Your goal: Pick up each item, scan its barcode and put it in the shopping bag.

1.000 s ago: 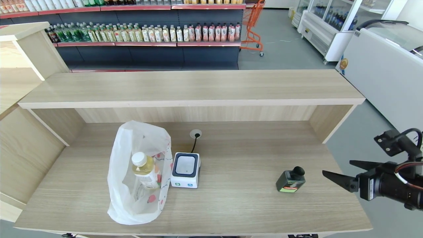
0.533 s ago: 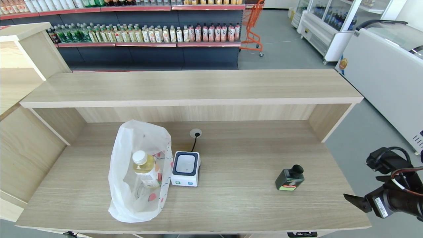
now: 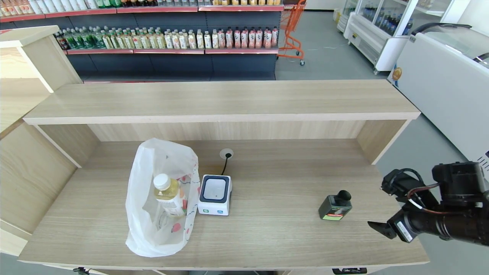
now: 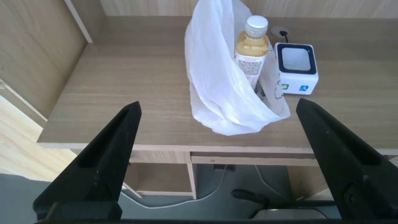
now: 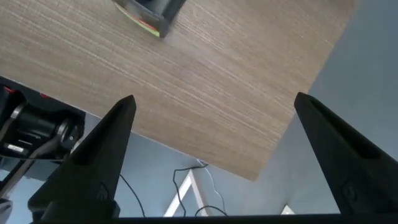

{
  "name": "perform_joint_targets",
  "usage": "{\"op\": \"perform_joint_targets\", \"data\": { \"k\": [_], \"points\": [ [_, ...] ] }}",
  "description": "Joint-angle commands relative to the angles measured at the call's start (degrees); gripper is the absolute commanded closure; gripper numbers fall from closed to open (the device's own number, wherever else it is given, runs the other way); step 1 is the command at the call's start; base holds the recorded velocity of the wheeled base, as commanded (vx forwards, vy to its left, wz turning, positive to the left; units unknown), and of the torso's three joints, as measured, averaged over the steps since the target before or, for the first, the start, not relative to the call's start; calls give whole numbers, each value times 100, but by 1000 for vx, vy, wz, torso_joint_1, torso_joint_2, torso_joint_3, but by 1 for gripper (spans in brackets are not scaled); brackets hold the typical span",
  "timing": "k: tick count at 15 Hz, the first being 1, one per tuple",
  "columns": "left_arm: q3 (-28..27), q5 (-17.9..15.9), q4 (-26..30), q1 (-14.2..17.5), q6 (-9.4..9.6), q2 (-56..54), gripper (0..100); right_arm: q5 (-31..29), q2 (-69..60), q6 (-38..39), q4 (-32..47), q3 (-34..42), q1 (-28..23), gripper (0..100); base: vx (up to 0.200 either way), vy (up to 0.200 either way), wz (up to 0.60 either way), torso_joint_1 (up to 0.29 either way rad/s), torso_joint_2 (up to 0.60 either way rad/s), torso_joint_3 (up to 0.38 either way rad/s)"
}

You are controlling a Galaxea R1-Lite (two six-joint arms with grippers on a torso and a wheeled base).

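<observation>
Right gripper (image 3: 379,229): my jaws spread, right of the small dark square bottle with black cap (image 3: 335,206)
Left gripper (image 4: 217,104): spread too

Labels on the bagged bottle (image 3: 169,196) and dark container (image 3: 334,208) seem too small to read.

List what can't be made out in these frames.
- Dark bottle: right wrist view, cut off by the frame edge; head view, label too small, barcode unseen.
- Drink bottle: head view, lower part veiled by the bag.
- Anything else inside the bag: head and left wrist views, veiled by plastic.
</observation>
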Motion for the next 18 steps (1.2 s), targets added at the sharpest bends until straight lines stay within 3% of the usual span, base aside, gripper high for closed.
{"op": "perform_joint_targets", "data": {
  "k": [1, 8, 18],
  "points": [
    [0, 2, 0, 0, -1, -2, 0, 43, 944, -29, -520, -197, 282, 0, 0, 0, 0, 0, 0, 0],
    [0, 2, 0, 0, -1, -2, 0, 623, 1630, -354, -722, -574, 449, 0, 0, 0, 0, 0, 0, 0],
    [0, 2, 0, 0, -1, -2, 0, 720, 2201, -345, -757, -1181, 889, 0, 0, 0, 0, 0, 0, 0]
  ]
}}
